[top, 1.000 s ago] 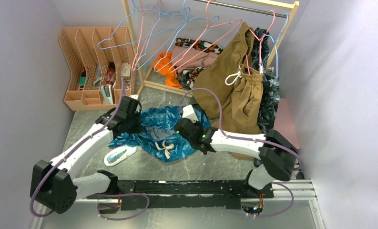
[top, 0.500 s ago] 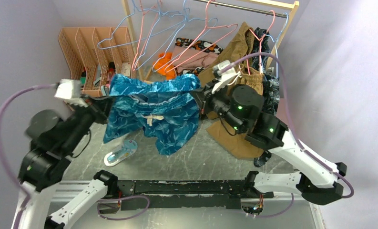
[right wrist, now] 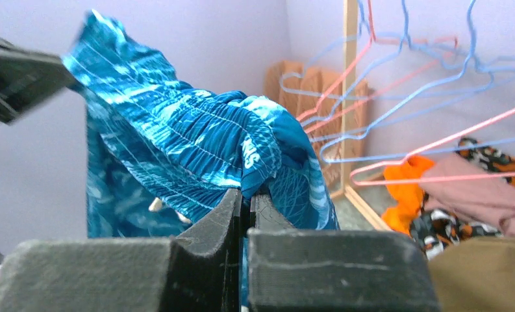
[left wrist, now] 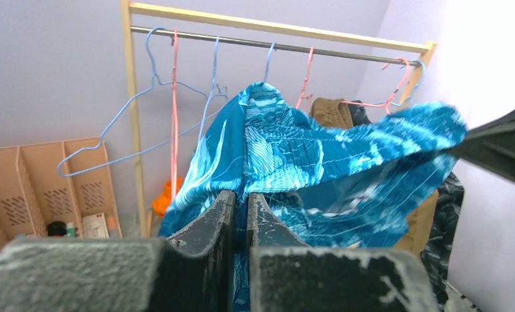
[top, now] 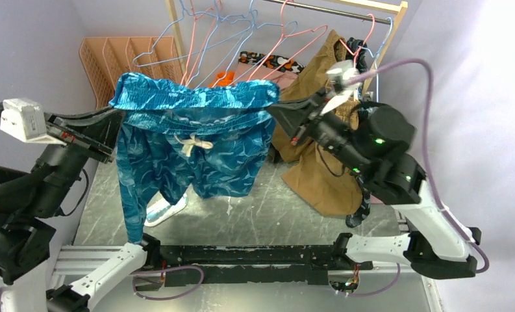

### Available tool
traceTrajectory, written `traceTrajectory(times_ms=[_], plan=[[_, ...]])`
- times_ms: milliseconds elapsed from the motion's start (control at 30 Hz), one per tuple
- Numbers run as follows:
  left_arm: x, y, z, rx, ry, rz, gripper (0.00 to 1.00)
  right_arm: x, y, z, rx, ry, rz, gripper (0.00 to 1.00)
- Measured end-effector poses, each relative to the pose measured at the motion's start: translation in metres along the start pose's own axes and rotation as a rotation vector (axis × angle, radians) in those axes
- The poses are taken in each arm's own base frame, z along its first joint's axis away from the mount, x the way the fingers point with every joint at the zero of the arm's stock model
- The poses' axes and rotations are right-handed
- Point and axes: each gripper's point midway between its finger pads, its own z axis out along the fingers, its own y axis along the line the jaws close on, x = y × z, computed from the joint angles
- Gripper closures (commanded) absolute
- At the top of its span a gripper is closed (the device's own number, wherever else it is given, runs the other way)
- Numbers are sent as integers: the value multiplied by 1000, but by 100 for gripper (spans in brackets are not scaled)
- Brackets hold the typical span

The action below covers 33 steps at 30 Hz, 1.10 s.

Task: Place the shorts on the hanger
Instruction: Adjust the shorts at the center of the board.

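Observation:
The teal-blue leaf-print shorts (top: 196,149) hang in the air in front of the rack, with the waistband stretched level between both grippers and the cream drawstring (top: 191,144) dangling at the front. My left gripper (top: 116,117) is shut on the waistband's left end. In the left wrist view the left gripper (left wrist: 240,194) pinches the shorts (left wrist: 319,156). My right gripper (top: 274,110) is shut on the right end. In the right wrist view the right gripper (right wrist: 247,192) holds the shorts (right wrist: 189,143) the same way. A pink wire hanger (top: 292,54) hangs empty on the rail just behind the shorts, and the pink hanger (right wrist: 436,146) also shows in the right wrist view.
The wooden rack's rail (top: 345,12) carries light-blue hangers (top: 170,45) and more pink ones. Tan-brown shorts (top: 319,149) hang at the right, close to my right arm. A peach file organiser (top: 99,55) stands at the back left. Orange and patterned clothes (top: 267,62) lie under the rack.
Both arms have lifted the shorts off the table and up toward the rail. The waistband has been pulled wider and level, and both grips have stayed shut.

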Motion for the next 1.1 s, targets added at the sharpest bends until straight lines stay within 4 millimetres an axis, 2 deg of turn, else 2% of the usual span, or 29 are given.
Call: traceTrajectory(times_ms=[67, 100, 133, 200, 233, 367, 433, 533, 600, 733, 833, 867, 1000, 1033, 1100], plan=[[-4, -5, -4, 26, -26, -4, 93, -26, 4, -13, -28, -79, 16, 100], [2, -5, -5, 34, -21, -10, 93, -27, 4, -18, -30, -91, 21, 100], [12, -5, -6, 37, -9, -17, 93, -23, 2, -21, -27, -88, 23, 100], [48, 1, -6, 27, 56, -34, 93, -2, -4, -23, -4, -57, 27, 100], [68, 4, -4, 18, 95, -45, 93, 17, -9, -21, 20, -25, 31, 100], [188, 28, 3, -68, 353, -102, 93, 122, -38, -16, 159, 183, 27, 100], [249, 40, -3, -126, 486, -137, 93, 186, -54, -21, 240, 308, 21, 100], [319, 56, -19, -210, 638, -177, 93, 251, -72, -33, 331, 433, 19, 100], [350, 63, -29, -256, 701, -195, 93, 284, -82, -39, 386, 494, 26, 100], [396, 74, -36, -336, 799, -230, 93, 334, -100, -42, 481, 577, 51, 100], [420, 79, -36, -388, 881, -248, 92, 364, -111, -44, 540, 633, 64, 100], [430, 80, -37, -409, 918, -257, 87, 375, -113, -46, 555, 660, 65, 100], [455, 84, -44, -454, 1018, -268, 48, 400, -114, -54, 571, 726, 78, 59], [456, 84, -44, -459, 1024, -272, 42, 401, -113, -55, 562, 735, 83, 54], [455, 83, -44, -460, 1018, -278, 37, 397, -108, -54, 539, 728, 97, 47]])
